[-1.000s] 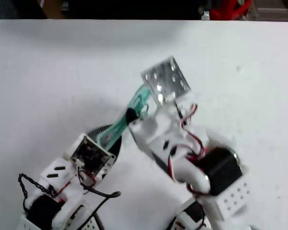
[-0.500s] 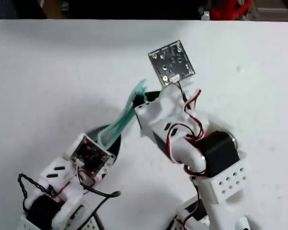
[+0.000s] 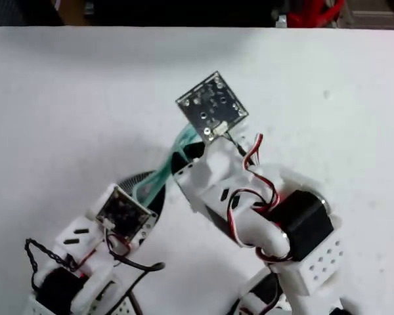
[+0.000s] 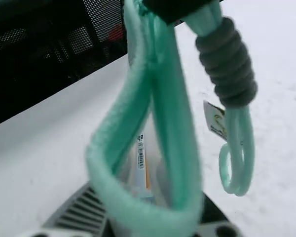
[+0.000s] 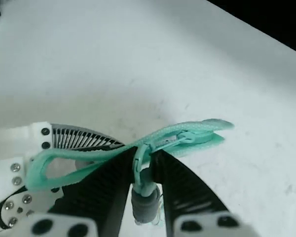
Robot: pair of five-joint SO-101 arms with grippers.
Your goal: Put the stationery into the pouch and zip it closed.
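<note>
Pinching zip pull point(image 5: 138, 168) w/ my R claw point(image 5: 144, 159), L claw point(image 4: 153, 223) clamped on mint pouch point(image 4: 175, 123)'s open end, over white table point(image 3: 65, 85).

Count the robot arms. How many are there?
2. The left arm is at the near left, the right arm beside it; each grips the pouch.

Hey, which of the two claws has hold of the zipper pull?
The right claw, pinching the zipper pull partway along the mint pouch. The left claw grips the pouch's open end instead.
</note>
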